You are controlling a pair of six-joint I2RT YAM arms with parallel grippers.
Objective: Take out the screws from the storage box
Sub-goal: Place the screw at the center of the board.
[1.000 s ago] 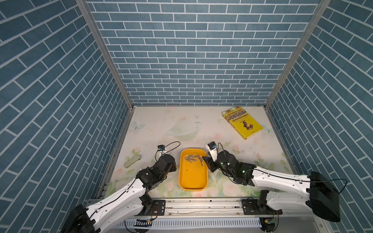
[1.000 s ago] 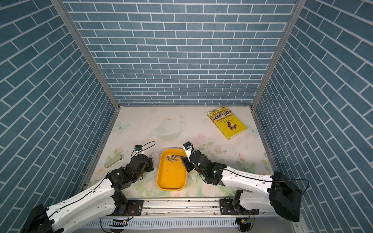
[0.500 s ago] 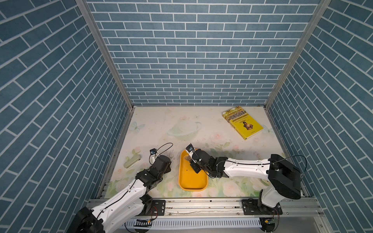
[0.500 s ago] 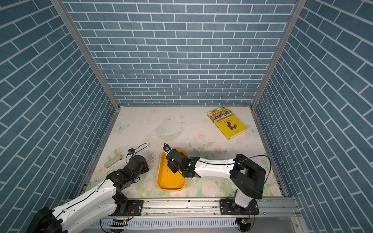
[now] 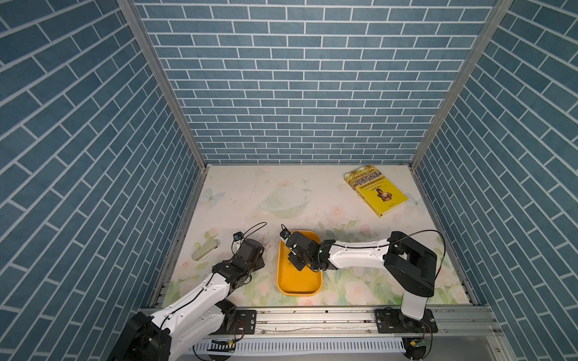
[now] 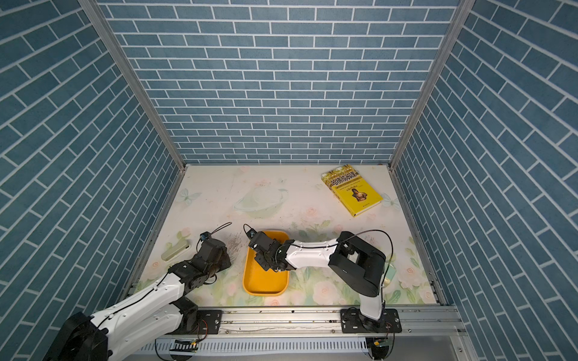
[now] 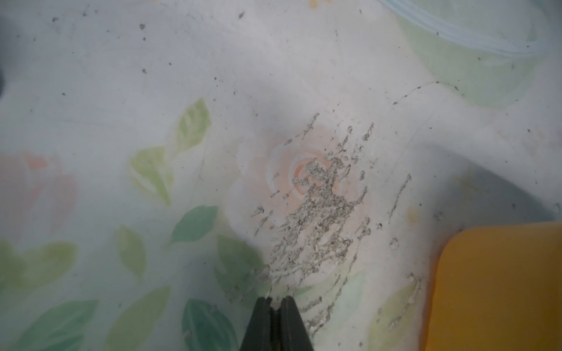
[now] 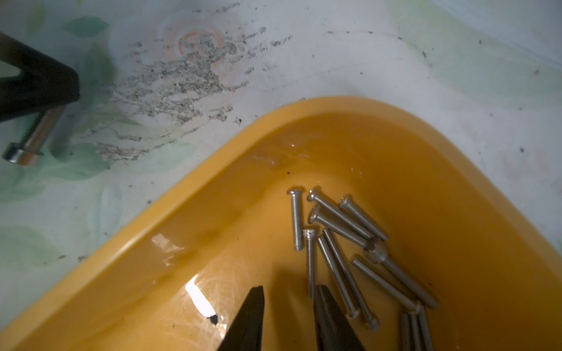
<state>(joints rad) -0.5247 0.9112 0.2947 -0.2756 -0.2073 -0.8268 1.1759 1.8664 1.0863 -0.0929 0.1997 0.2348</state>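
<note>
Hovering inside the shallow orange-yellow plastic storage box (image 5: 297, 281), R gripper (image 8: 289, 291) has jaws part open w/ nothing between them. The slim silvery metal screws (image 8: 340, 243) lie in a loose heap on the box floor near a rounded corner, just beside & beyond the fingertips (image 8: 325, 310). Nearest shaft ends right by one tip, long axis approx in line w/ the fingers, not across the gap, so I'd judge a small sideways shift is needed before closing. R arm is clearly nearer. L gripper (image 7: 275, 304) is off the box, over the pale floral table mat (image 5: 281, 193) by grey scuff marks (image 7: 316, 212), clamped on one screw (image 8: 35, 133). Blue brick-pattern walls (image 5: 297, 93) on three sides; yellow book (image 5: 377, 193) & pale green block (image 5: 205, 251) well apart.
</note>
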